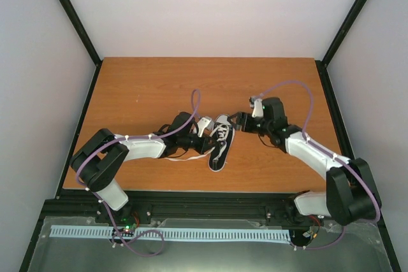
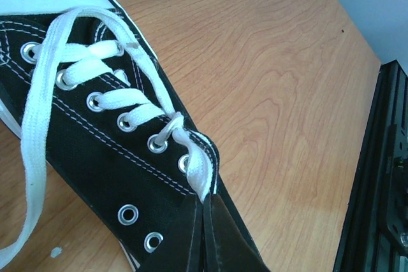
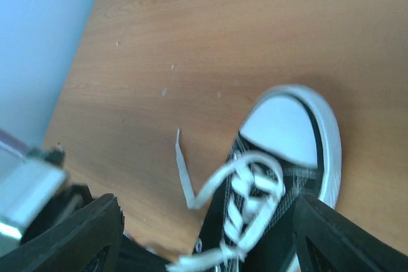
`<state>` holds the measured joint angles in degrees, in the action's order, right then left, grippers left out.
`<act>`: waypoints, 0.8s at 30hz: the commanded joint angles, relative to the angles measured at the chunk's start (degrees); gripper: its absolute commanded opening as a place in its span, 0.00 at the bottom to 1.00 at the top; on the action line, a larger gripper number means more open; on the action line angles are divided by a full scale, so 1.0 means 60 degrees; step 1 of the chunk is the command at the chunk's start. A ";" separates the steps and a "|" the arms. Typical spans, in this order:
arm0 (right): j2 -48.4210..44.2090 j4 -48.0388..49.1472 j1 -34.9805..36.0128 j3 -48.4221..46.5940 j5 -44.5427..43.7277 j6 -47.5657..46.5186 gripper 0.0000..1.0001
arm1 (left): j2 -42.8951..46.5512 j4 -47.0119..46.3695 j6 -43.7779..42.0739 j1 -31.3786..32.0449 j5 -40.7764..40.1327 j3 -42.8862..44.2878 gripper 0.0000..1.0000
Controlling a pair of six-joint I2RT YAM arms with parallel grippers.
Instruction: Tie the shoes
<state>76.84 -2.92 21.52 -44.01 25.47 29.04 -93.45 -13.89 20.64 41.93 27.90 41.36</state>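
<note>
Currently, shoe (image 1: 219,148): laid at the middle of the table (image 1: 140,93), between the 2 grippers.
Left gripper (image 2: 205,211): closed tight, with the white lace (image 2: 197,171) pinched beside the upper eyelets.
Right gripper (image 3: 207,211): spread wide above the toe, nothing held.

My left arm (image 1: 140,147) and right arm (image 1: 312,152) wear white shells, black joints, purple cables (image 1: 299,83); right pincer (image 1: 241,121) black.

table (image 1: 140,87) (orange-brown wood) | on it: black sneaker (image 1: 220,146), white laces (image 3: 183,173)
</note>
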 commanded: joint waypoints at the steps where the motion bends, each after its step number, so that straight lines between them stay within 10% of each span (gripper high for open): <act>1: -0.0839 0.0863 0.0232 0.1733 0.0359 0.1294 0.72 | 0.0144 -0.0483 0.0596 0.0057 0.0275 0.0347 0.01; 11: -0.2045 0.3046 0.1725 0.3769 -0.0409 0.3967 0.59 | -0.0097 -0.0341 0.0752 0.0072 0.0474 0.0723 0.01; 24: -0.1576 0.3292 0.2742 0.3632 -0.0731 0.1997 0.47 | -0.0586 0.0155 0.1262 0.0071 0.0668 0.1350 0.01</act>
<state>65.93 14.09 36.56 -22.13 23.05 44.62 -95.83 -13.28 26.72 41.93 30.72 47.07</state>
